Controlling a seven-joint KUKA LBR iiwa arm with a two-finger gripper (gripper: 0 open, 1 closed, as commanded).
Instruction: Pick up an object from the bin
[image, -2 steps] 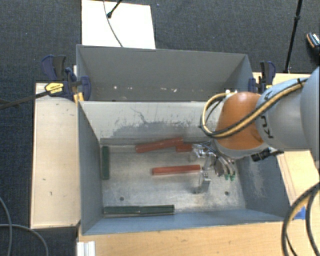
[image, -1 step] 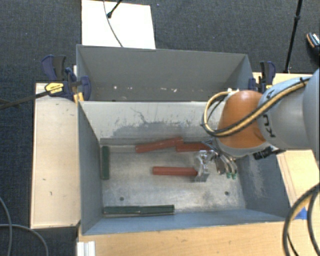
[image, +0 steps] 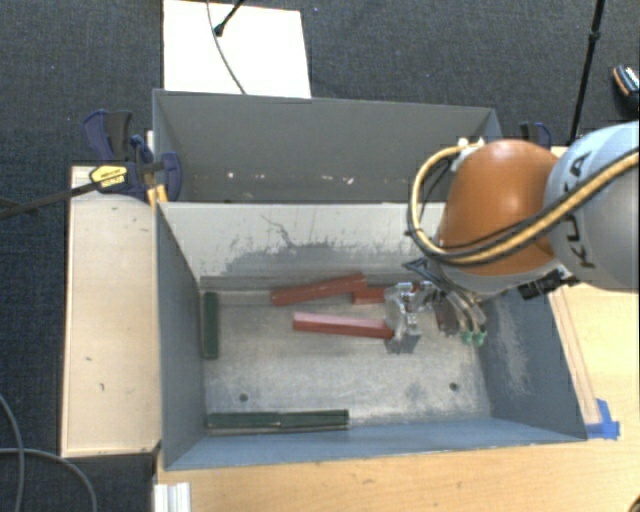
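the tool (image: 404, 338) sat low in the bin (image: 300, 385), at the right end of the pale red stick (image: 335, 324); whether it was clenched, i could not tell. the stick lay flat on the bin's floor, so the lift seemed not yet done.

From my station I see a short dark green bar (image: 210, 325) lying lengthwise along the left side. A longer dark green bar (image: 277, 421) lies flat along the near side. A red-brown bar (image: 318, 291) lies slightly tilted toward the back, well apart from both.
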